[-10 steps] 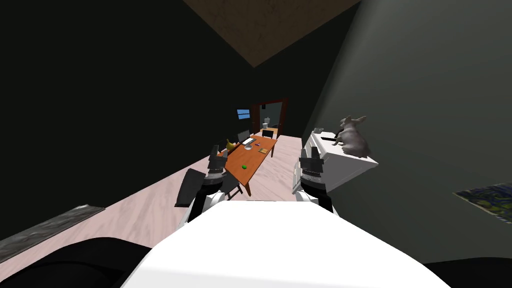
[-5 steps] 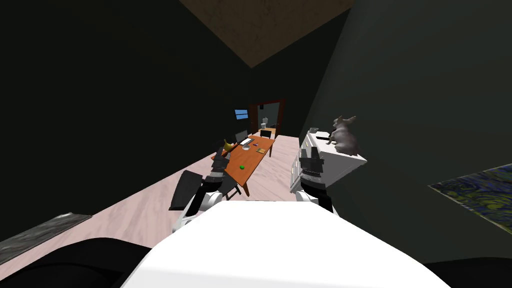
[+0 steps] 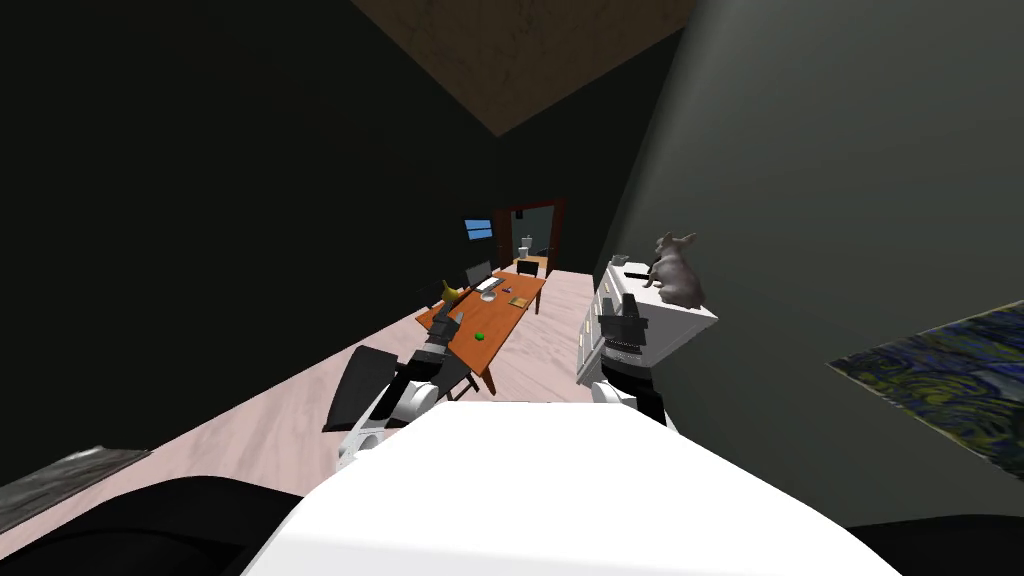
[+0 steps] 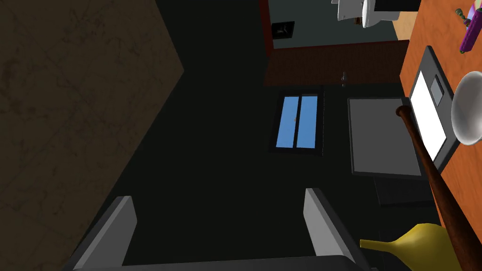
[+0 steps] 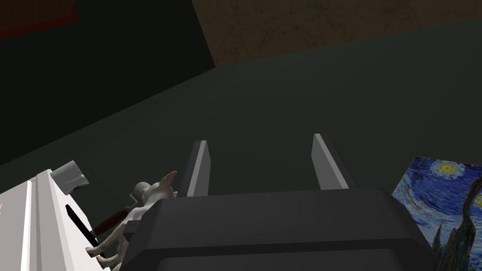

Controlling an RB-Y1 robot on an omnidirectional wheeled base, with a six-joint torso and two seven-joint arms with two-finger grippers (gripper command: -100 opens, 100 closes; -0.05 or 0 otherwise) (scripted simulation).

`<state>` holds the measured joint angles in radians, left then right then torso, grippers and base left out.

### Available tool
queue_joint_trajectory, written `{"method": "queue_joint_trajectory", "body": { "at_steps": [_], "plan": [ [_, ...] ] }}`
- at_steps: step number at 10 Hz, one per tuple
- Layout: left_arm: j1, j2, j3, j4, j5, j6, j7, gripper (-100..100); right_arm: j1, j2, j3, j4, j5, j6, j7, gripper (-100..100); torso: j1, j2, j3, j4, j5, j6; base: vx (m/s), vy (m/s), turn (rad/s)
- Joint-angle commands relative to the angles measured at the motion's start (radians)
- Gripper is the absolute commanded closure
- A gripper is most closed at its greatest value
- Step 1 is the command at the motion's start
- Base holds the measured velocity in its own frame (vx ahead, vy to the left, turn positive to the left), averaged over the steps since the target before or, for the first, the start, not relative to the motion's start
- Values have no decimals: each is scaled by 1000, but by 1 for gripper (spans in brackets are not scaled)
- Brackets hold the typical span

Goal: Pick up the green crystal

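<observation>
Holding my left jaws wide at the table [image 3: 502,320] edge, I am seeing the green crystal [image 3: 480,336] lying on the table near them; my right jaws are gaping wide, well apart from the table

Green crystal [image 3: 480,336]: a speck mid-frame on the table [image 3: 503,318]; you cannot read its shape.
Bowl [image 4: 466,115]: cut off by the frame edge.
Dog figure [image 5: 146,196]: half hidden from you behind the right gripper [image 5: 260,140].
</observation>
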<state>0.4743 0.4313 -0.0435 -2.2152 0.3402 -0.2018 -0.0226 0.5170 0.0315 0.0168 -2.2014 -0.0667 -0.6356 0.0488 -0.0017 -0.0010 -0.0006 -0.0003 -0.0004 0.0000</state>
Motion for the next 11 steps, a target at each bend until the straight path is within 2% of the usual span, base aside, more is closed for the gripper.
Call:
{"method": "queue_joint_trajectory", "body": {
  "at_steps": [1, 2, 4, 5, 6, 7, 9, 10, 11],
  "plan": [
    [-13, 50, 3, 38, 50, 50, -9, -100, 0, 0, 0, 0, 0, 0, 0, 0, 0, 0, 0, 0, 0, 0, 26, -53, -107],
    [-13, 53, 3, 38, 57, 60, -9, -100, 0, 0, 0, 0, 0, 0, 0, 0, -1, 0, 0, 0, 0, 0, 20, -36, -28],
    [-23, 120, 9, 92, 126, 134, -23, -100, 0, 0, 0, 0, 0, 0, 0, 0, 0, -1, 0, 0, 0, 0, 31, -38, -105],
    [-23, 129, 9, 100, 136, 137, -23, -100, 0, 0, 0, 0, 0, 0, 0, 0, 0, -2, -1, 0, 0, 0, 41, -39, -37],
    [-28, 166, 13, 134, 177, 178, -31, -100, 0, 0, 0, 0, 0, 0, 0, 0, -1, -2, -1, 0, 0, 0, 48, -41, -70],
    [-28, 166, 13, 134, 177, 178, -31, -100, 0, 0, 0, 0, 0, 0, 0, 0, -1, -2, -1, 0, 0, 0, 40, -30, -39],
    [-36, 236, 19, 209, 248, 246, -51, -100, 0, 0, 0, 0, 0, 0, 0, 0, -1, -2, -1, 0, 0, 0, 71, -53, -123],
    [-36, 240, 19, 209, 258, 261, -51, -100, 0, 0, 0, 0, 0, 0, 0, 0, -2, -4, -2, -1, 0, 0, 76, -37, -34],
    [-39, 274, 22, 244, 293, 300, -63, -100, 0, 0, 0, 0, 0, 0, 0, 0, -1, -4, -2, -1, 0, 0, 71, -28, -99]
  ]
}}
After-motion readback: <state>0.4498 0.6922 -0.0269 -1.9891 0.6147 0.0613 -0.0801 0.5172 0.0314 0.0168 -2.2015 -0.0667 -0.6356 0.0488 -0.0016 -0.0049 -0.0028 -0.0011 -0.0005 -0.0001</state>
